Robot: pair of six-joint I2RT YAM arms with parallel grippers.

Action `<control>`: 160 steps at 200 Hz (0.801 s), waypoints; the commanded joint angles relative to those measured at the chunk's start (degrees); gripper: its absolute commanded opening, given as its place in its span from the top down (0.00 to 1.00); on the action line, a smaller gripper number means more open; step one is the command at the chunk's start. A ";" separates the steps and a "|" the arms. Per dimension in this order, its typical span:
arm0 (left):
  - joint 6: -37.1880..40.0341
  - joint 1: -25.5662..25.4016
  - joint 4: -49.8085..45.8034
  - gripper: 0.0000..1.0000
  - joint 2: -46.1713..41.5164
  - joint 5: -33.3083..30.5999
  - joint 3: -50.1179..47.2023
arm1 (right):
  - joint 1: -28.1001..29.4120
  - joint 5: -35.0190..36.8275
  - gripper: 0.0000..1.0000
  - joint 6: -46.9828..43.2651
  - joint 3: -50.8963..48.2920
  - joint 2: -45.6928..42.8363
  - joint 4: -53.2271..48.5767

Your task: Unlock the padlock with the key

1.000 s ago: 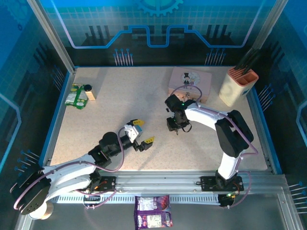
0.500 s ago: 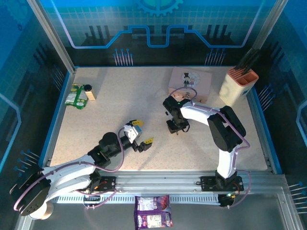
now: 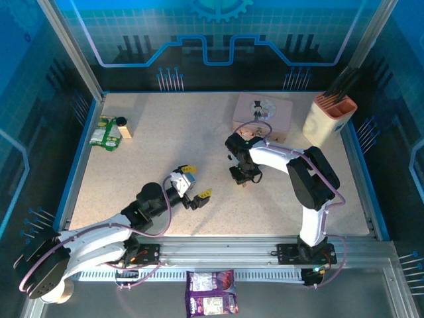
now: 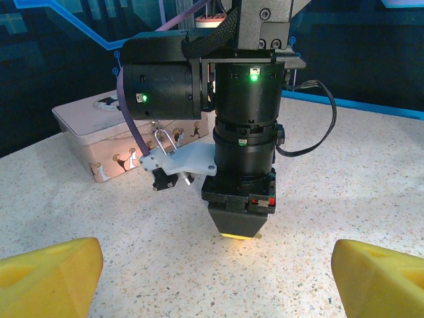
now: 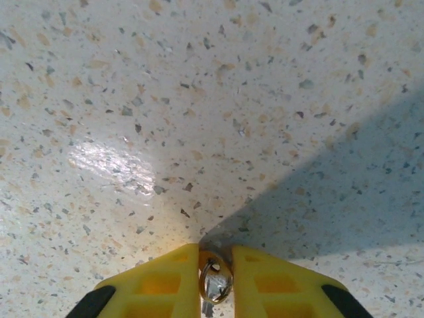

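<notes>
Metal key [image 5: 214, 286] between right gripper [image 5: 215, 253] jaws

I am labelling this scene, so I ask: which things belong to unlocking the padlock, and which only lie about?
Job: key in right pincer; padlock, seemingly on pink box.
Lying about: beige holder; green packet; small bottle; purple packet.

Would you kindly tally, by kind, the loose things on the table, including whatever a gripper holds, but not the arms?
box: 1
holder: 1
packet: 1
bottle: 1
padlock, at the box front: 1
key, pinched in the right gripper: 1
Total: 6
</notes>
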 commanded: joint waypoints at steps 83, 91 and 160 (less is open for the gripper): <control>-2.43 0.52 -1.30 0.10 2.05 -0.61 1.57 | -4.11 -9.76 1.00 5.02 -7.81 -12.43 6.03; -3.57 0.51 -1.49 0.10 2.59 -0.89 2.14 | -4.82 -11.16 1.00 6.46 -9.52 -15.56 8.49; -29.93 0.67 -7.65 0.14 10.68 -1.18 14.82 | -5.71 -13.54 1.00 31.49 -35.05 -41.21 54.24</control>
